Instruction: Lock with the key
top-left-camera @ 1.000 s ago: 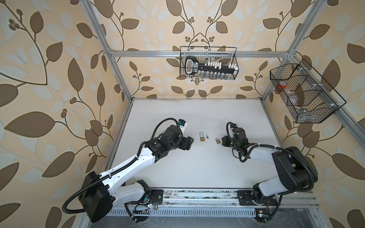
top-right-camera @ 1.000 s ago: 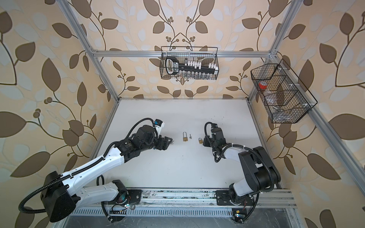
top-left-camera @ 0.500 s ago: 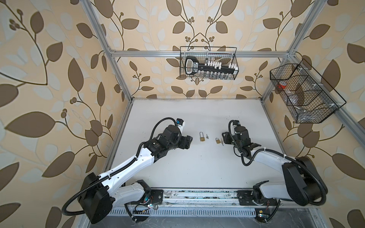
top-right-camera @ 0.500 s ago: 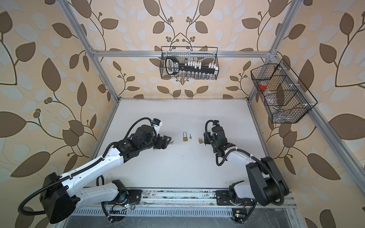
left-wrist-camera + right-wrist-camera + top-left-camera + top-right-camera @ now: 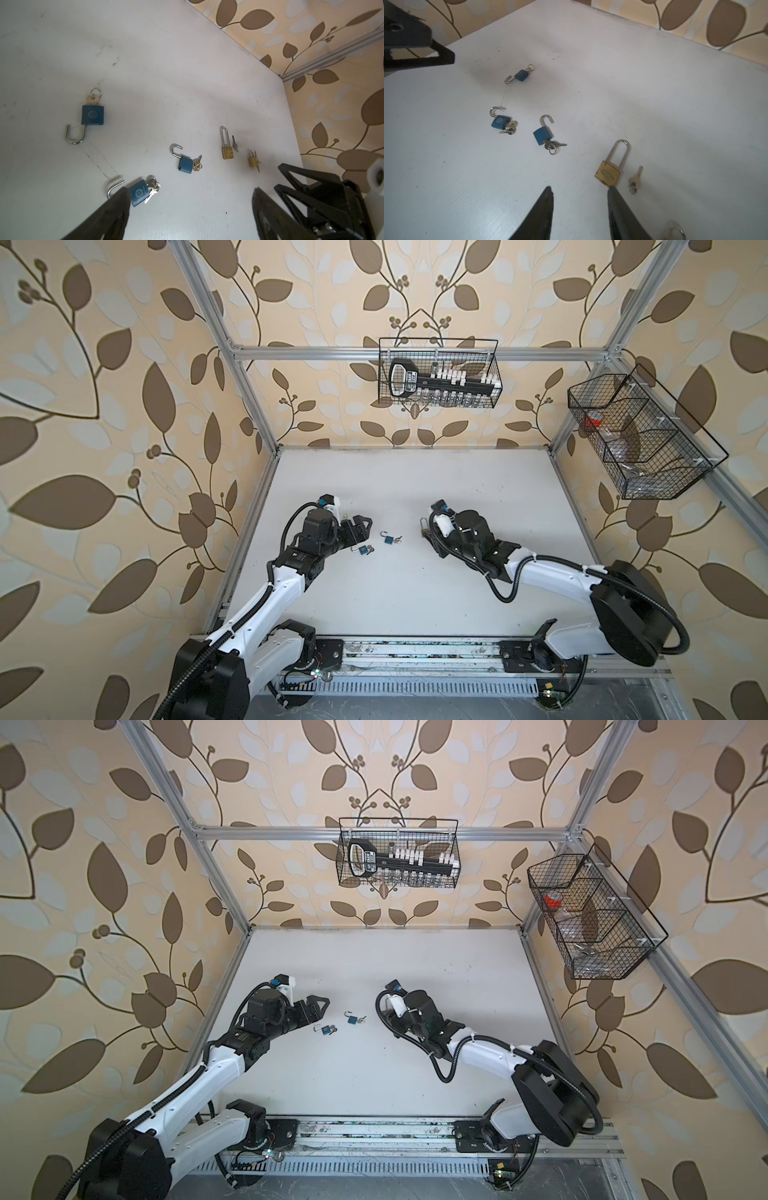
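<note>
Your left hand (image 5: 190,190) is spread wide and holds nothing. The nearest blue padlock (image 5: 138,193) lies flat on the worktop (image 5: 187,62) just beside one fingertip (image 5: 118,201), with its shackle swung open and its keys (image 5: 152,188) at the bottom end of the body. A second blue padlock (image 5: 185,164), also open and with a key at its base, lies a little farther toward the right edge of the worktop. Your right hand (image 5: 580,188) stands partly open, with only bare worktop between its fingers. The long-shackled brass padlock (image 5: 608,173) lies with its shackle looking closed and its body right at one fingertip (image 5: 615,197), outside the gap. Its loose key (image 5: 635,179) lies just beside it, not in the lock. In both top views the padlocks form a loose row across the middle of the worktop, between your two hands.
</note>
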Available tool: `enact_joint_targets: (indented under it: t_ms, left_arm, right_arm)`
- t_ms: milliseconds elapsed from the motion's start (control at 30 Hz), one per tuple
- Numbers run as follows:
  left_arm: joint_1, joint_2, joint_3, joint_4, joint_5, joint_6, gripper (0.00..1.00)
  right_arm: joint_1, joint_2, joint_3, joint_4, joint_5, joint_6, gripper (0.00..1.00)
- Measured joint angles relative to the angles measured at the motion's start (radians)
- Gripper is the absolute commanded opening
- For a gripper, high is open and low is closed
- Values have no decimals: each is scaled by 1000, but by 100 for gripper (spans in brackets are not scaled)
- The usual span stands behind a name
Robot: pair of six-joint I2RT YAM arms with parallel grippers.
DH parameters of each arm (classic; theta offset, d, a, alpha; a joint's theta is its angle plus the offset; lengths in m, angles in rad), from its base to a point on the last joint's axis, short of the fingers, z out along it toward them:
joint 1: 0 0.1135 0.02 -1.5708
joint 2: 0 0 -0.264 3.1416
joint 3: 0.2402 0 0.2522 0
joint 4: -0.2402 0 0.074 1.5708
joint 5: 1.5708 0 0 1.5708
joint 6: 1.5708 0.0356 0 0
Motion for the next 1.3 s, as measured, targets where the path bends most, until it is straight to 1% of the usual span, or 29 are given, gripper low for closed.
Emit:
enact_joint_targets:
  t_ms: [133,233,433,667,733,967,1300]
  left_arm:
    - [127,-27,-76,64,85,-94,91]
    - [197,-35,-99,75,132,-136,91]
    - [245,-65,-101,87,200,-182,91]
    - [357,-66,-143,134,277,-258,91]
    - [370,-66,-145,135,288,-266,91]
    - [370,-66,-145,137,310,-276,91]
    - [370,-66,-145,129,313,-274,90]
  right_arm:
    - [24,166,147,-42,-100,-83,45]
    - [31,275,241,-82,-163,-147,44]
    - [31,428,385,-166,-243,-263,45]
    - [31,536,513,-248,-263,-349,45]
    - [31,552,532,-268,-266,-364,44]
    - [31,599,560,-315,-264,-396,44]
    - [31,633,593,-333,-265,-406,42]
